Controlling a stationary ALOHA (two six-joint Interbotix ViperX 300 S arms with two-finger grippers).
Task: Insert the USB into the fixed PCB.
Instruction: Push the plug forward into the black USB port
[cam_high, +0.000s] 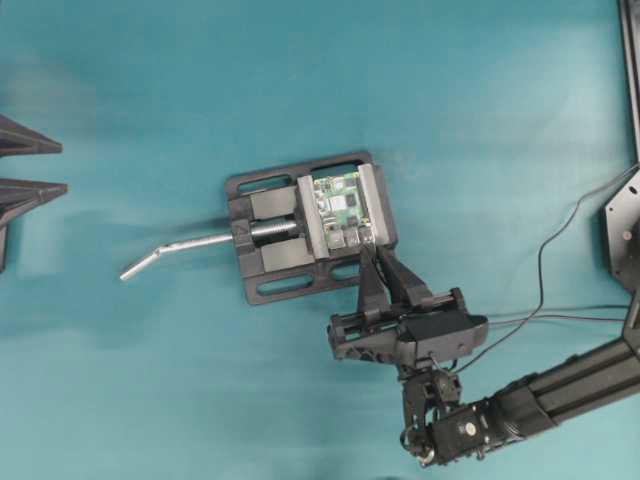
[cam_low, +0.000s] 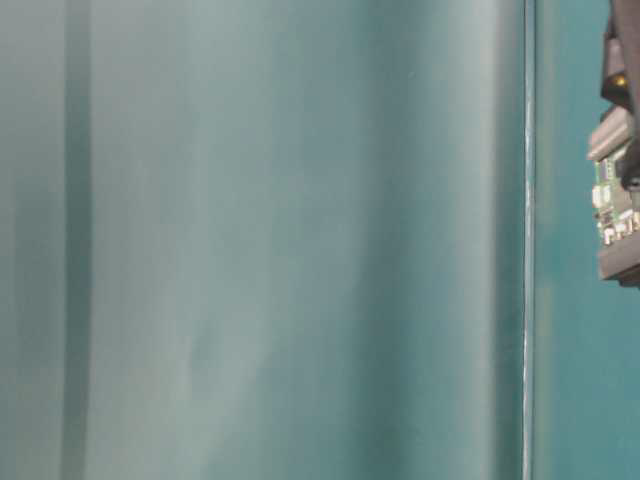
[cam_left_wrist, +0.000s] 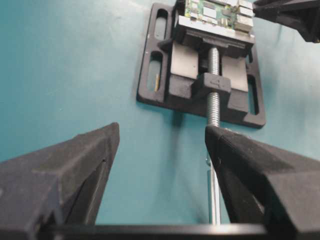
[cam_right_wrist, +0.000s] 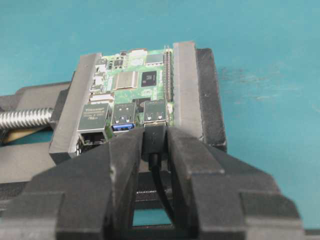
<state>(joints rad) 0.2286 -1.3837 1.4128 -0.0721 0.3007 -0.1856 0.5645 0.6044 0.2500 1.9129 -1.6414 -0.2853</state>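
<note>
Between vise (cam_high: 300, 228) cheeks, fixed PCB (cam_right_wrist: 131, 95), USB (cam_right_wrist: 154, 140) entering

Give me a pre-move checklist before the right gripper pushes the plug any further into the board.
1. USB clamped between the right gripper fingers: ok.
2. Plug lined up with the rightmost silver port on the fixed PCB: ok, it sits right at that port's mouth.
3. Plug fully seated: cannot tell, its metal tip is hidden.
4. Board clamped in the black vise: ok.
5. Cable running free back between the fingers: ok.
6. Left gripper open and away from the vise: ok.
</note>
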